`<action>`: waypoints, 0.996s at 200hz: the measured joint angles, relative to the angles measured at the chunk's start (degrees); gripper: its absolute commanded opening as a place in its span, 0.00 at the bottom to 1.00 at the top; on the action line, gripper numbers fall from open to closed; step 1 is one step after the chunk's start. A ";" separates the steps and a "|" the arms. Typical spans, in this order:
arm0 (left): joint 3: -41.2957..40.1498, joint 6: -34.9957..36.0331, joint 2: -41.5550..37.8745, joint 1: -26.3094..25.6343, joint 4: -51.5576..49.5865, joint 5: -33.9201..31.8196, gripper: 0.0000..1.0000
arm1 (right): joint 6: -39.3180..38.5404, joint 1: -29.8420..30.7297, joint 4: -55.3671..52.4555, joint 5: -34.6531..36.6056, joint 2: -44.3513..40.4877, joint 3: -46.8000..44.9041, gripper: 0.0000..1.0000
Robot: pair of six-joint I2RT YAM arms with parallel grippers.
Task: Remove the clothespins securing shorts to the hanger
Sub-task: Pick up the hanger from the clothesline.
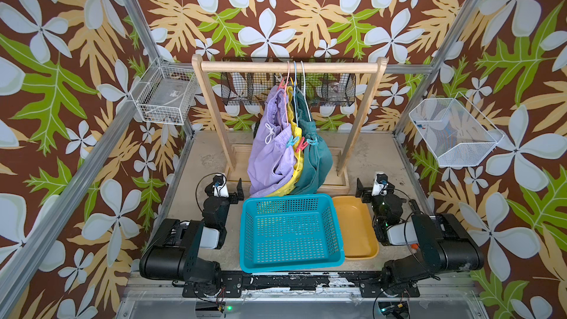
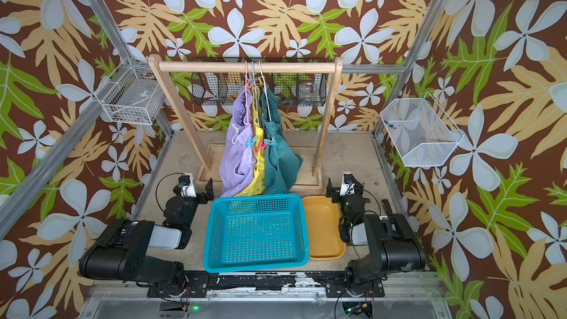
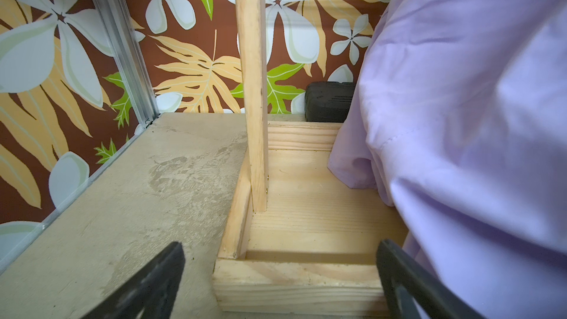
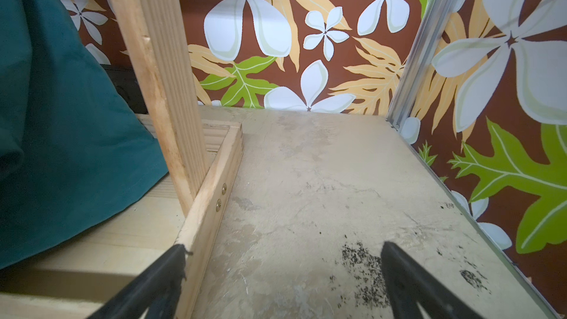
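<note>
Several clothespins above left end effector, right end effector

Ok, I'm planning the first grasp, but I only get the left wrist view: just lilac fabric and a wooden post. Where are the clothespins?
Observer: Three clothespins sit side by side at the waistbands' front corners, one each on the lilac shorts, yellow shorts and teal shorts.
Operator: Any higher up?
Observer: Yes, a red-pink clothespin and a yellow clothespin show just under the wooden rail.
Operator: And the right arm?
Observer: The right gripper is open and empty, low beside the rack's right post.
</note>
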 measured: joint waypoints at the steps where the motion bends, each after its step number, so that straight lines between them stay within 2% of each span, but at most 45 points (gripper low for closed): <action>1: 0.00 0.00 0.00 0.00 0.00 0.00 1.00 | 0.00 0.02 0.00 0.00 0.00 0.00 1.00; 18: -0.11 0.00 -0.02 0.00 0.04 0.02 1.00 | 0.00 1.40 0.39 2.67 -0.59 -1.07 1.00; 34: -1.55 -0.02 -2.36 0.00 -0.17 -0.07 1.00 | 0.13 2.69 0.70 6.86 -5.05 -4.13 1.00; 53: -3.74 -0.61 -11.61 -0.81 -2.32 -3.39 1.00 | 1.84 4.85 -6.14 13.27 -17.92 -3.67 1.00; 80: -6.01 -1.84 -23.34 -5.25 -4.11 -10.97 1.00 | 10.38 5.46 -22.38 14.29 -34.84 5.53 1.00; 110: -4.68 -9.35 -33.97 -6.45 -9.09 -15.23 0.96 | 15.98 5.57 -39.56 11.58 -43.56 10.47 1.00; 143: -0.59 -18.43 -43.25 -7.32 -18.75 -16.98 0.92 | 20.17 5.60 -54.40 4.59 -43.58 13.73 1.00; 176: 9.90 -24.28 -48.15 -9.70 -34.84 -13.16 0.90 | 22.29 5.60 -64.89 -2.16 -47.06 14.51 1.00; 199: 19.80 -24.39 -49.42 -9.94 -47.87 -8.57 0.91 | 23.10 5.60 -70.23 -6.62 -49.90 16.48 1.00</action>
